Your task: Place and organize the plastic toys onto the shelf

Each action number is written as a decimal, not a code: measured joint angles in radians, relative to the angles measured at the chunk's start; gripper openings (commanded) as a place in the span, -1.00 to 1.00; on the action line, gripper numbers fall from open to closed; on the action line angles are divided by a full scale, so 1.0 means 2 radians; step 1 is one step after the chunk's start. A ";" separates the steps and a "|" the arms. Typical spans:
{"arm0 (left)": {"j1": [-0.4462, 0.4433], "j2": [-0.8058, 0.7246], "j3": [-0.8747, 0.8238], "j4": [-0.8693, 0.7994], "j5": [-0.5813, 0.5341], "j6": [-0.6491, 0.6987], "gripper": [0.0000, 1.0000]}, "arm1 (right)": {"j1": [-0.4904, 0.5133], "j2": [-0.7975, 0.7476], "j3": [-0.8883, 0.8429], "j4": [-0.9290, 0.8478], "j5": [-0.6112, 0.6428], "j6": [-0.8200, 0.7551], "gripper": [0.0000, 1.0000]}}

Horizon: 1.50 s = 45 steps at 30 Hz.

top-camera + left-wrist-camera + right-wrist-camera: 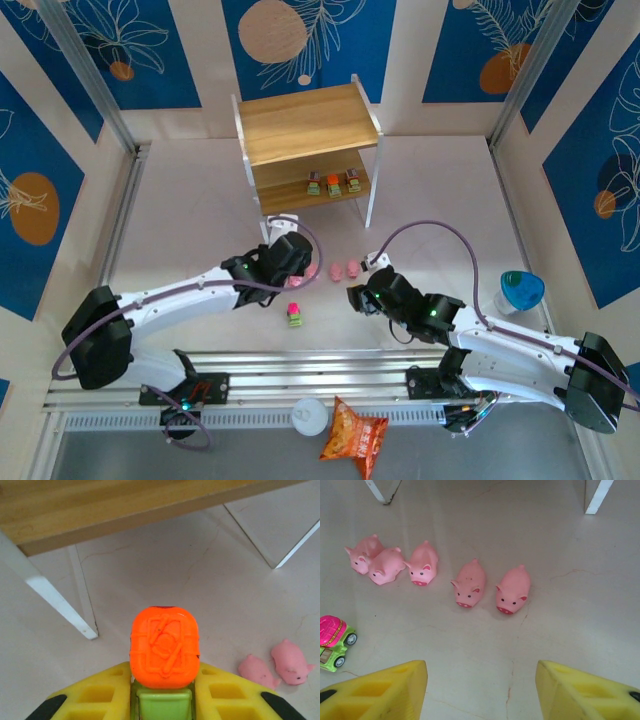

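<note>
**Currently: orange-topped toy in left claw, right claw wide above the pigs**

Orange-topped toy (164, 652) with a green base sits clamped between the yellow fingers (100, 695) of the left claw (162, 702), so that claw is closed on the toy. In the left wrist view it is just in front of the shelf (305, 125), with the lower wooden board and a white leg close ahead.

Three small toys (333, 184) stand in a row on the shelf's lower board. The top board is bare.

Five pink pigs (470, 582) lie on the surface (200, 220) between the two claws, near the shelf legs. Three bunch together on the left of the right wrist view and two lie side by side to their right, snouts toward the camera.

Pink-topped toy (334, 640) on a green wheeled base rests on the surface, apart from the pigs and nearer the arm bases.

Right claw (482, 680) is spread wide with nothing between its fingers, just short of the pigs.

Orange snack bag (355, 432) lies at the near edge by the rail.
</note>
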 measured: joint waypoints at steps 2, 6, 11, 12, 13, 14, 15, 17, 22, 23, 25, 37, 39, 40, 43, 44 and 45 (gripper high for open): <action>0.006 0.006 0.010 0.002 0.004 0.005 -0.68 | 0.000 0.000 0.000 0.000 0.000 0.000 0.21; 0.017 0.015 0.032 0.007 0.008 0.017 -0.68 | 0.000 0.000 0.000 0.000 0.000 0.000 0.22; 0.032 0.030 0.060 0.010 0.015 0.030 -0.68 | -0.001 0.002 0.000 0.000 0.000 0.000 0.23; 0.036 0.034 0.066 0.010 0.017 0.033 -0.68 | -0.001 0.003 0.000 0.001 0.000 0.000 0.23; 0.039 0.037 0.070 0.011 0.018 0.036 -0.68 | -0.001 0.004 0.000 0.001 0.000 0.000 0.23; 0.042 0.040 0.074 0.011 0.019 0.039 -0.68 | -0.001 0.004 0.000 0.000 0.000 0.000 0.23; 0.046 0.043 0.079 0.011 0.019 0.040 -0.68 | -0.002 0.004 0.000 0.000 0.000 0.000 0.22; 0.052 0.049 0.088 0.011 0.022 0.043 -0.68 | -0.004 0.004 0.000 0.001 0.000 0.000 0.23; 0.066 0.066 0.115 0.011 0.028 0.052 -0.68 | -0.009 0.004 0.000 0.001 -0.001 0.000 0.23; 0.068 0.069 0.121 0.011 0.029 0.054 -0.68 | -0.009 0.004 0.000 0.001 -0.001 0.000 0.23; 0.074 0.079 0.132 0.013 0.032 0.056 -0.68 | -0.010 0.004 0.000 0.001 -0.002 0.000 0.23; 0.103 0.129 0.171 0.019 0.041 0.063 -0.68 | -0.021 0.004 0.000 0.002 -0.008 0.000 0.23; 0.105 0.135 0.176 0.019 0.042 0.063 -0.68 | -0.024 0.004 0.000 0.002 -0.011 0.000 0.23; 0.106 0.138 0.179 0.019 0.043 0.063 -0.68 | -0.024 0.004 0.000 0.002 -0.012 0.000 0.23; 0.108 0.150 0.189 0.019 0.045 0.063 -0.68 | -0.026 0.004 0.000 0.002 -0.014 0.000 0.23; 0.109 0.154 0.192 0.019 0.045 0.063 -0.68 | -0.026 0.004 0.000 0.002 -0.014 0.000 0.23; 0.111 0.159 0.196 0.019 0.046 0.063 -0.68 | -0.027 0.004 0.000 0.002 -0.014 0.000 0.23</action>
